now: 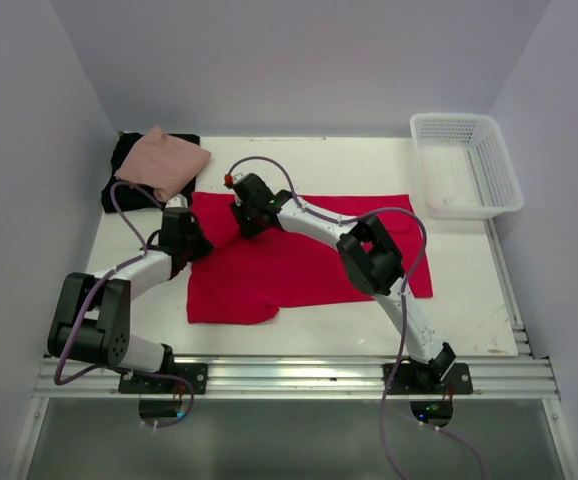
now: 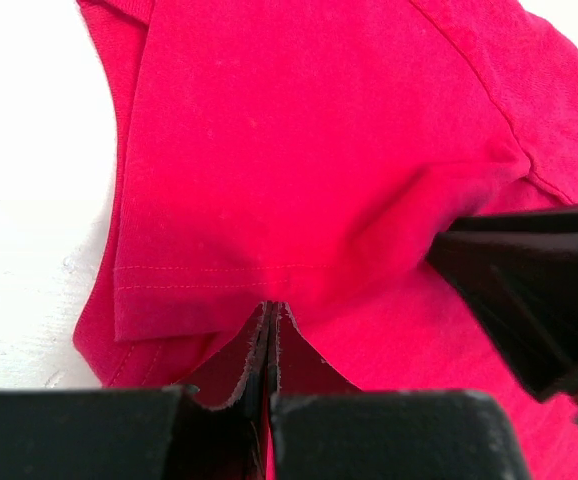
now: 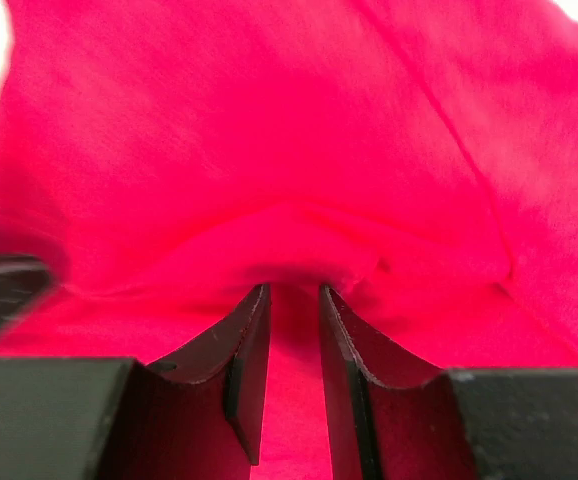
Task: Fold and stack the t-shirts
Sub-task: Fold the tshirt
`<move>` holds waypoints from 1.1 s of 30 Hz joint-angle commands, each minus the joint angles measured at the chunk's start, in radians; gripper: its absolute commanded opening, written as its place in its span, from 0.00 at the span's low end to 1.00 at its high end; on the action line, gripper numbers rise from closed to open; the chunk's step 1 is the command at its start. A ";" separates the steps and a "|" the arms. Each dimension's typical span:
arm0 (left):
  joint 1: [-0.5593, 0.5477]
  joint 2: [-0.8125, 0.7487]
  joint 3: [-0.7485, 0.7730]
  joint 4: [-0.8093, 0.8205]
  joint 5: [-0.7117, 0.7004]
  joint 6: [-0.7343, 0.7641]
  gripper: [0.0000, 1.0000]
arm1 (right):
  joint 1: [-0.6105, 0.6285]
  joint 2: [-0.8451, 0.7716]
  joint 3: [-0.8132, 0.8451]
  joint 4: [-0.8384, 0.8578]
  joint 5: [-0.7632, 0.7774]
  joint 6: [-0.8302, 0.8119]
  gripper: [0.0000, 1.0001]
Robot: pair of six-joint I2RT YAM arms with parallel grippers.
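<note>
The red t-shirt (image 1: 299,265) lies spread across the middle of the white table (image 1: 349,160), and both arms reach onto its left part, so the cloth under them is hidden from the overhead camera. The left gripper (image 2: 269,325) is closed tight, its tips meeting right at a stitched sleeve hem and nipping the cloth there (how much cloth is caught between them is hard to make out). The right gripper (image 3: 294,292) stands a little way open, a narrow gap between its fingers, with red cloth bunched into a soft ridge just ahead of the tips. Much of the right wrist view is blurred. In the left wrist view, a black shape is cut off at the right edge. At the back left corner the folded salmon-pink t-shirt (image 1: 167,160) rests on the black t-shirt (image 1: 119,185), which shows only around its edges. A white lattice basket (image 1: 466,165) sits at the back right corner.
</note>
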 commanded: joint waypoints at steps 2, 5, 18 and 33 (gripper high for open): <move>0.012 -0.006 -0.006 0.053 0.000 -0.004 0.00 | -0.003 -0.073 -0.083 0.018 0.063 -0.017 0.30; 0.012 -0.001 -0.009 0.059 0.024 -0.008 0.00 | -0.003 -0.073 -0.100 0.017 0.072 -0.020 0.30; 0.012 -0.019 -0.015 0.050 0.023 -0.004 0.00 | -0.003 -0.098 -0.096 0.041 0.052 -0.025 0.32; 0.012 -0.019 -0.021 0.051 0.023 -0.002 0.00 | -0.003 -0.096 -0.053 0.035 0.011 -0.045 0.38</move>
